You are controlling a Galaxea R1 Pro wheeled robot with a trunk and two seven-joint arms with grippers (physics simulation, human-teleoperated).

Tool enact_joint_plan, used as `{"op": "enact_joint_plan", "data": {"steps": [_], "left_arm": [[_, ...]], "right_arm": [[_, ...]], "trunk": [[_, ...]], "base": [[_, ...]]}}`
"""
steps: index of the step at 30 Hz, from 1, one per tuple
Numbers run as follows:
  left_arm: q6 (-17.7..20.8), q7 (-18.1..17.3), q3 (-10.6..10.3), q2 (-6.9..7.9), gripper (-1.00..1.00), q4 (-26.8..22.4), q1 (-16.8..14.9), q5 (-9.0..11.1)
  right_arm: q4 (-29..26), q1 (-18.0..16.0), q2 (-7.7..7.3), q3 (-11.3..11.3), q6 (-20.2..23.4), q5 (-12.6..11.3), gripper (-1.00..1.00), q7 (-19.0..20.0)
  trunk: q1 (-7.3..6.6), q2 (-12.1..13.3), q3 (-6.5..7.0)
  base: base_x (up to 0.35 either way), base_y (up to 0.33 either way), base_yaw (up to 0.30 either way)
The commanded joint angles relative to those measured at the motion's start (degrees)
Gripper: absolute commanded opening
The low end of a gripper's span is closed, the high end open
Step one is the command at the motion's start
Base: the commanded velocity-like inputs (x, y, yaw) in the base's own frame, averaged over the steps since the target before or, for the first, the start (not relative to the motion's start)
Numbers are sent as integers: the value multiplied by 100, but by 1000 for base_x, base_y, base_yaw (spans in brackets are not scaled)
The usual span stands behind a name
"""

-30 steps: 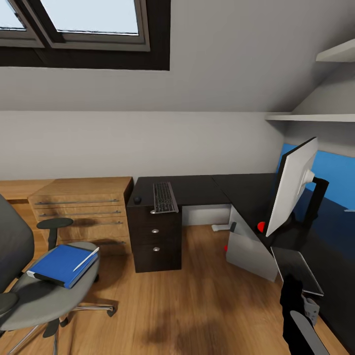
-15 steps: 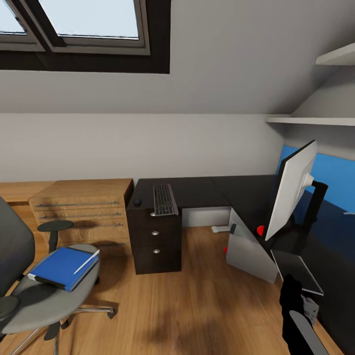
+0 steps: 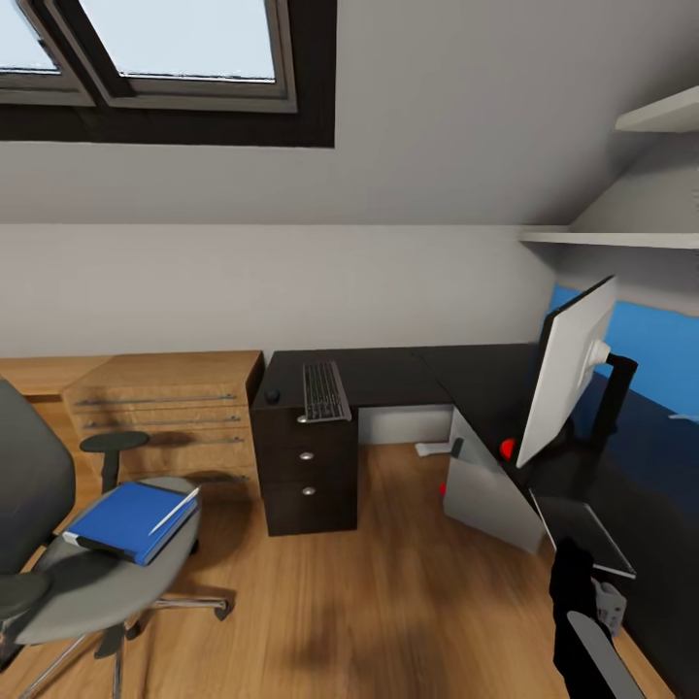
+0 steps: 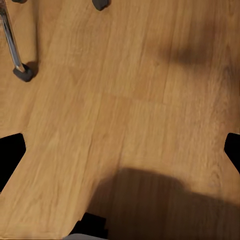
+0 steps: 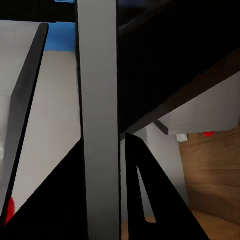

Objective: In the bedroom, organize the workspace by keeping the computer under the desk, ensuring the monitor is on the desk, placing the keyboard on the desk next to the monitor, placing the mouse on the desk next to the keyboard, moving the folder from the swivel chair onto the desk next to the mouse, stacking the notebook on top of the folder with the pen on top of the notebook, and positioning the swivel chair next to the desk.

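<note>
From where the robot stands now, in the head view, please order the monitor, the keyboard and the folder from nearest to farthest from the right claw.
1. The monitor: just above the right claw, on the desk's right wing.
2. The keyboard: desk's left end.
3. The folder: far left, on the swivel chair.

Right arm [image 3: 582, 631] low, forward

The floor [image 3: 388, 602] is warm wood plank with a soft sheen. The table [image 3: 388, 374] top looks glossy black. The swivel chair [image 3: 58, 573] has grey cloth padding and shiny chrome legs. The monitor [image 3: 563, 383] back is smooth pale plastic.
</note>
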Motion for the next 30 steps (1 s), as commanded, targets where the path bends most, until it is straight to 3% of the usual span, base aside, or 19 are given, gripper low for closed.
{"op": "enact_joint_plan", "data": {"steps": [1, 9, 11, 13, 15, 23, 26, 30], "left_arm": [[16, 22, -6, 1, 100, -12, 2, 46], [16, 22, -5, 2, 100, -12, 2, 47], [16, 22, -6, 2, 100, -12, 2, 47], [16, 22, -6, 2, 100, -12, 2, 47], [16, 22, -6, 2, 100, -12, 2, 47], [16, 25, -6, 2, 100, -12, 2, 47], [16, 25, -6, 2, 100, -12, 2, 47], [16, 27, -10, 2, 100, -12, 2, 45]], "right_arm": [[9, -1, 2, 5, -21, -96, -100, 66], [10, -1, 33, 130, -29, -25, -100, 100], [10, -1, 107, 139, -31, 106, -100, 100], [8, -1, 209, 150, -33, 509, -100, 94], [8, -1, 307, 162, -33, 695, -100, 93], [15, -1, 578, 208, -33, 921, -100, 97], [117, 5, 780, 534, -43, 1208, -100, 99], [201, 7, 901, 750, -54, 1334, -100, 100]], "trunk": [[-3, -3, -5], [-3, -3, -5], [-3, -3, -2], [-3, -3, 12], [-3, -3, 28], [-3, -3, 98], [-3, -3, 125], [-3, -3, 160]], "base": [[-307, 0, 0], [-304, 0, 0], [-81, 0, 0], [-20, 0, 0], [-7, 0, 0], [-1, 0, 0], [0, 0, 12], [0, 0, 55]]}}
